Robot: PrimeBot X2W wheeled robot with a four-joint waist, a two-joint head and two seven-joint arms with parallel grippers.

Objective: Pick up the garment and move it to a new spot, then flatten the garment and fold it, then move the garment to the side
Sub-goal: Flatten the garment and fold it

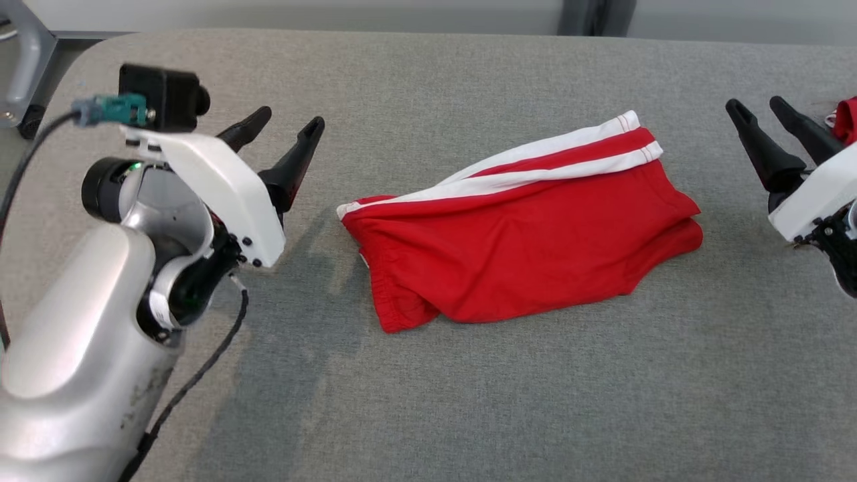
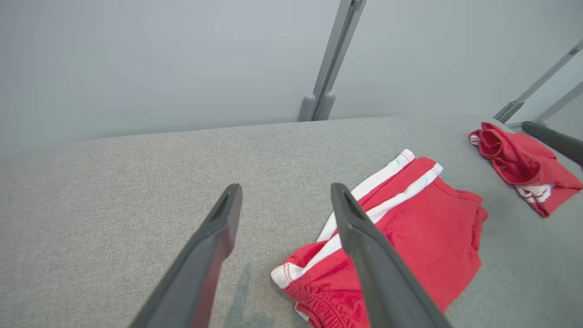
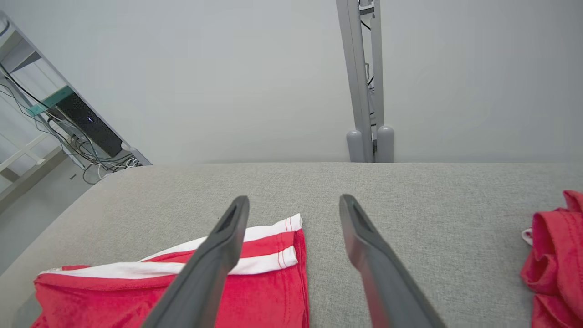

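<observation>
At the left hand (image 1: 291, 117): two long dark fingers spread wide; nothing held, nothing touched; positioned above bare table just left of the garment.
At the right hand (image 1: 755, 102): fingers parted and empty; clear of the garment, beyond its right end.
Garment: red fabric shorts with two white side stripes (image 1: 529, 234); lying mid-table between both hands, doubled over on itself; gathered waistband toward the left hand, striped hem toward the far right.
Table: grey cloth-covered table (image 1: 469, 402); carries the shorts.
Other item: crumpled red garment with white trim (image 2: 524, 164); at the far right edge, well apart from the shorts, near the right hand.
Done (judged): relocation appears complete, flattening and folding do not; layers sit slightly uneven at the right end.
Remaining (judged): finish flattening and folding the shorts and move them to the side without losing the fold.
</observation>
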